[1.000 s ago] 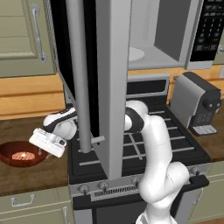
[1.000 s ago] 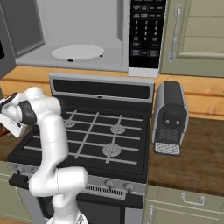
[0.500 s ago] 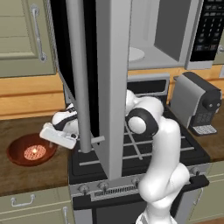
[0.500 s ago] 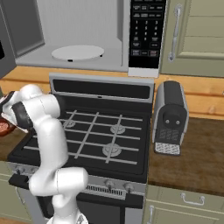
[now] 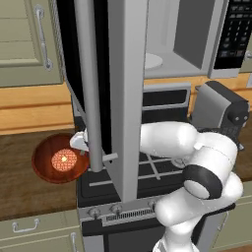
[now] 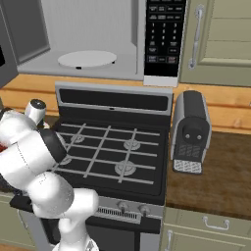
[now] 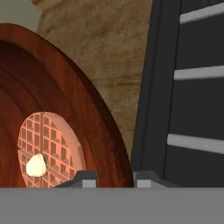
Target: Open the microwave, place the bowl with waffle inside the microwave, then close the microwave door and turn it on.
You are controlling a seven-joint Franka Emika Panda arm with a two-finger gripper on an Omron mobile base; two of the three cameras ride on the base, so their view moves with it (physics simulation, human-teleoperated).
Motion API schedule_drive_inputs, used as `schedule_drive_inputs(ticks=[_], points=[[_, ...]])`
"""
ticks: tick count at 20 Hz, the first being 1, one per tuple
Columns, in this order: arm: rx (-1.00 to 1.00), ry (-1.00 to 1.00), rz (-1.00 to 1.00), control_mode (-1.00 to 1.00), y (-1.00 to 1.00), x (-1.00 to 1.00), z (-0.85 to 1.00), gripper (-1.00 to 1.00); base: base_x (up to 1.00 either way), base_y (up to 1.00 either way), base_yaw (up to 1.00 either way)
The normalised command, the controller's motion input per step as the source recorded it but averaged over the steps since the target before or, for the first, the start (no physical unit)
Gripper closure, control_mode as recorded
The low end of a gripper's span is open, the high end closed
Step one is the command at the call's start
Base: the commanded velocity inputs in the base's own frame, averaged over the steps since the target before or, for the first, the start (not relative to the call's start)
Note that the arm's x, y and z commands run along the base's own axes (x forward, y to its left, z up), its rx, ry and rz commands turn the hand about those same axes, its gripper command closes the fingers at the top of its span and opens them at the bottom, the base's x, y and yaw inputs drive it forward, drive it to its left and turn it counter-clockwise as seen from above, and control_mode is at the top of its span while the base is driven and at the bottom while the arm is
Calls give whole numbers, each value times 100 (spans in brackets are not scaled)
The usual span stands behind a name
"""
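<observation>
The microwave stands open, its white turntable bare. The microwave door is swung out toward me, and its silver bar handle hides part of my hand. The reddish-brown bowl is low over the wooden counter, just left of the stove, with the waffle in its middle. My gripper is at the bowl's right rim. In the hand view the bowl's rim runs between my fingertips, beside the waffle, and the gripper is shut on it.
The black gas stove lies under the microwave, and its dark side stands close to the bowl. A grey coffee machine sits on the counter to the stove's right. The open door blocks the space above the stove's left half.
My hand has moved right, still holding the bowl's right rim. The bowl with the waffle has shifted right, toward the stove.
</observation>
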Motion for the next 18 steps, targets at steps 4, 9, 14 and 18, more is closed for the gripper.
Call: schedule_drive_inputs(ticks=[4, 9, 14, 18], points=[[0, -14, 0, -100, -100, -16, 92, 100, 0, 0, 0], [7, 4, 6, -100, -100, 0, 78, 100, 0, 0, 0], [4, 6, 6, -100, -100, -2, 81, 100, 0, 0, 0], [3, 4, 1, -100, -100, -7, 100, 100, 0, 0, 0]])
